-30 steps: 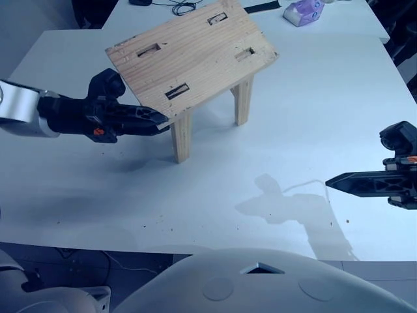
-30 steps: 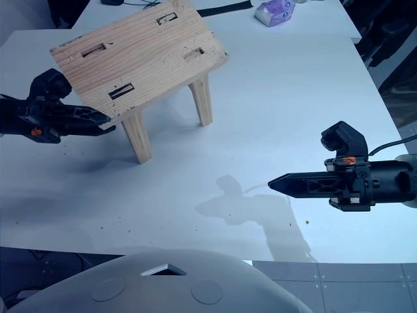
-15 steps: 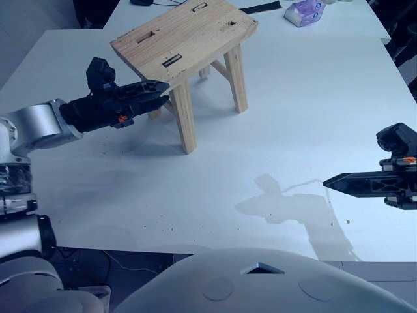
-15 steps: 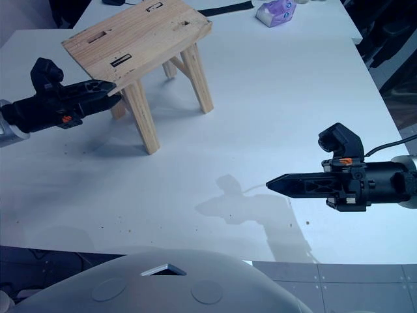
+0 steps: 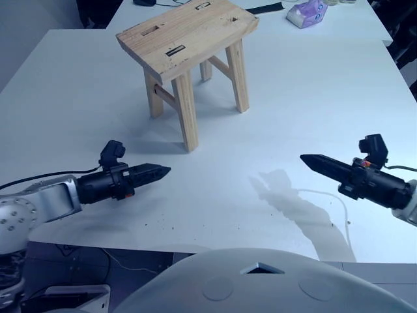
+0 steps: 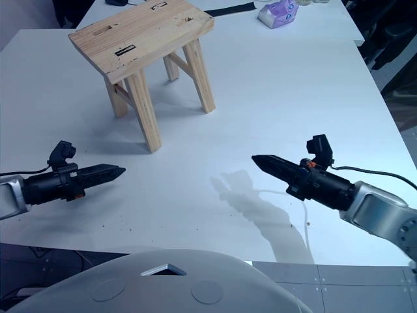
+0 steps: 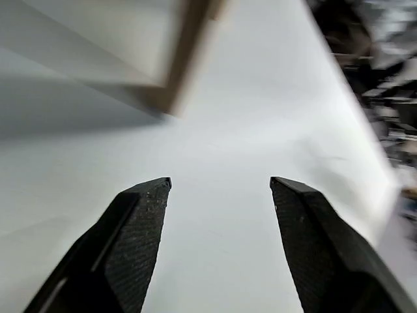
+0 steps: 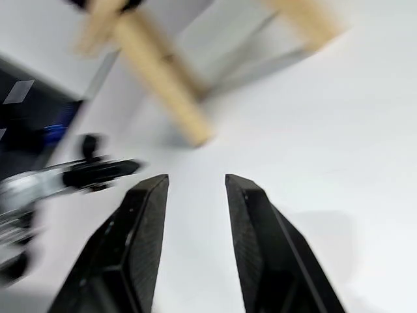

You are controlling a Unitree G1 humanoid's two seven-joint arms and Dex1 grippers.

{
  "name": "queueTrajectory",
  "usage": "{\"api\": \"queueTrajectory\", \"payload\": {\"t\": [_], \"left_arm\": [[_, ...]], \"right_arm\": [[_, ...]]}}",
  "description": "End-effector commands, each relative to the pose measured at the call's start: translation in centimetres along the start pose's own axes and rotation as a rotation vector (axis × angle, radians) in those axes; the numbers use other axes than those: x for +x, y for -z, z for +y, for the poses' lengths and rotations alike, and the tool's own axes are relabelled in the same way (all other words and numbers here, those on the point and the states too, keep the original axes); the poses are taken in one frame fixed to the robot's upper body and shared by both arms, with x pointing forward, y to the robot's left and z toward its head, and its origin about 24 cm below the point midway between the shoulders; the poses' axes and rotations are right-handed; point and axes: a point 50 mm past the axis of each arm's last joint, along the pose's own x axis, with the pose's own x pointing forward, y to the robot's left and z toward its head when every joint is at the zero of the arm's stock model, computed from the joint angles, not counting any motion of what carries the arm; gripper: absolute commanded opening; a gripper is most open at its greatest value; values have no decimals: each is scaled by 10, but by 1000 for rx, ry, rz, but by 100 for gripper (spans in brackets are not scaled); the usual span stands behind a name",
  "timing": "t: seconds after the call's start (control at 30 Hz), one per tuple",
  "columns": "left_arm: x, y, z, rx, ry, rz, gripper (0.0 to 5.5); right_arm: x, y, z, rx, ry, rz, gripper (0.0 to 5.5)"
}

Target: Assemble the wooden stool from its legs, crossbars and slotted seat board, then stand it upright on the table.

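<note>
**Surface and room.** I see a white counter (image 5: 313,98). Small dark specks (image 5: 163,228) lie scattered along its near part. A second counter (image 5: 339,29) butts against its far edge and carries a purple pack (image 5: 306,11) and a black strip (image 5: 264,8). Beyond the far and right edges the room is dark.

**Task item.** The stool (image 5: 189,45) stands upright on the far-left part of the counter, with all four legs (image 5: 187,114) on the surface. The seat board (image 5: 186,29) sits on top, roughly level. Four slots (image 5: 174,51) are cut into it; I cannot tell what fills them. Crossbars (image 5: 220,65) join the legs below the board.

**Left claw.** The left claw (image 5: 167,171) hovers low over the near-left counter and points towards the middle. Its fingers (image 7: 140,222) stand well apart, with bare counter between them, and grip nothing. It is well apart from the stool, on the near side of the front leg.

**Right claw.** The right claw (image 5: 303,157) hovers over the near-right counter and points left and slightly away from me. Its fingers (image 8: 146,222) stand a narrow gap apart and grip nothing. The right wrist view shows the stool legs and the left claw ahead of it.

**Edges and open room.** Both claws hang close to the near edge. Open counter lies between them, and to the right of the stool as far as the right edge.
</note>
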Motion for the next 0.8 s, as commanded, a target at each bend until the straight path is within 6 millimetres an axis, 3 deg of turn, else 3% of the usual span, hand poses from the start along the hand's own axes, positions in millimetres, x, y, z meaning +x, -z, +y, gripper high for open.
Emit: {"api": "queueTrajectory", "payload": {"t": [0.03, 0.13, 0.37, 0.43, 0.63, 0.8], "left_arm": [[53, 23, 21, 389, -474, -311, 282], [64, 29, 35, 339, -593, -441, 282], [103, 30, 51, 414, -709, -522, 399], [115, 27, 51, 403, -694, -548, 406], [139, 22, 51, 398, -665, -576, 406], [146, 22, 56, 382, -668, -574, 406]], "right_arm": [[51, 18, -43, -313, 498, -300, 161], [76, 15, -59, -417, 552, -355, 161], [111, 25, -80, -484, 629, -434, 272], [117, 30, -83, -495, 627, -444, 300], [133, 38, -83, -545, 611, -470, 300], [143, 38, -80, -556, 608, -498, 300]]}}
